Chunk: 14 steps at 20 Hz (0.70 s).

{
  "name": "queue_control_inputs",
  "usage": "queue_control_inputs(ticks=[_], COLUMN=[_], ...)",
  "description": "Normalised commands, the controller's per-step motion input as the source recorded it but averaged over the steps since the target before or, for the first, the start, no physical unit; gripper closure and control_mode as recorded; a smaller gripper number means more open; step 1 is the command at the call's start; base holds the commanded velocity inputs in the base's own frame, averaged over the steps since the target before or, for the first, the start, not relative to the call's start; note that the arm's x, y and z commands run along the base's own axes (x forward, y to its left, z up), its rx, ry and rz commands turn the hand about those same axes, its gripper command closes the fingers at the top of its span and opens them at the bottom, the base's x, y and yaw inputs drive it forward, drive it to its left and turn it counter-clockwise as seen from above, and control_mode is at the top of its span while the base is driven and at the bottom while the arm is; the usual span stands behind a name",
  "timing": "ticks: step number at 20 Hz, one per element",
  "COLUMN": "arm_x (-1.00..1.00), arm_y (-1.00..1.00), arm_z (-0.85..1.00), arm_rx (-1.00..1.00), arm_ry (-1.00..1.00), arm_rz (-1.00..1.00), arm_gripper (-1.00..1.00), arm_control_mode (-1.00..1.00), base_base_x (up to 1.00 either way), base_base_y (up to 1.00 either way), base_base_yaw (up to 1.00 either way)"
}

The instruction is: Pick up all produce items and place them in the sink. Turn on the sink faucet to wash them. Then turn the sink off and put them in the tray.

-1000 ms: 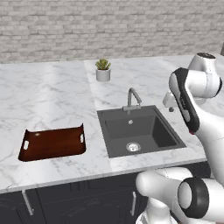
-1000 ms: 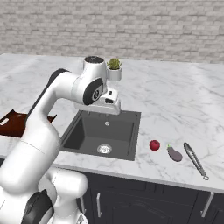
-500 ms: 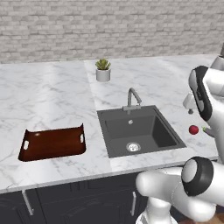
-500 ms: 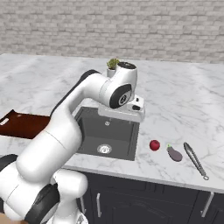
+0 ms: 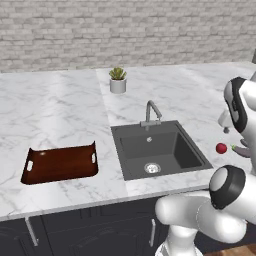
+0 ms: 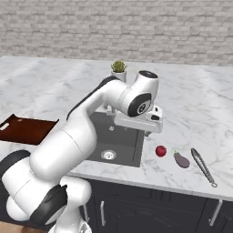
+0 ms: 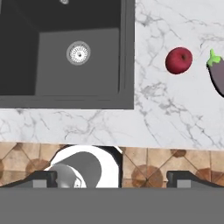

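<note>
The produce items lie on the marble right of the sink (image 5: 135, 145): a round red fruit (image 6: 160, 151) and a purple vegetable with a green tip (image 6: 181, 159) beside it. My gripper (image 6: 146, 131) hangs open and empty above the sink's right rim, a short way left of the fruit. From the hand, the red fruit (image 7: 178, 60) and the purple vegetable (image 7: 217, 75) sit at the upper right, the basin (image 7: 78, 26) with its silver drain at the upper left. The faucet (image 5: 152, 112) stands behind the basin. The reddish-brown tray (image 5: 60, 162) rests far left, empty.
Metal tongs (image 6: 203, 166) lie on the counter right of the purple vegetable. A potted succulent (image 5: 118, 80) stands behind the sink near the brick wall. The counter's front edge runs just below the fruit in the hand view, with tiled floor beyond.
The arm has swung right, from over the basin to its right rim near the fruit. The jaws stayed open. Nothing on the counter has moved.
</note>
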Motion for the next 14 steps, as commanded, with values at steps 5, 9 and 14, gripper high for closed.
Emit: queue_control_inputs(ticks=[5, 9, 14], arm_x=[0.05, 0.27, 0.34], arm_y=[-0.08, -0.03, -0.11], arm_z=[-0.18, -0.27, -0.29], arm_rx=[0.00, -0.06, -0.05], arm_ry=[-0.01, -0.01, 0.00], arm_rz=[0.00, 0.01, 0.03], arm_gripper=[-1.00, -1.00, -1.00], arm_control_mode=[-1.00, -1.00, -1.00], base_base_x=[0.00, 0.00, 0.00], base_base_y=[0.00, 0.00, 0.00], base_base_yaw=[0.00, 0.00, 0.00])
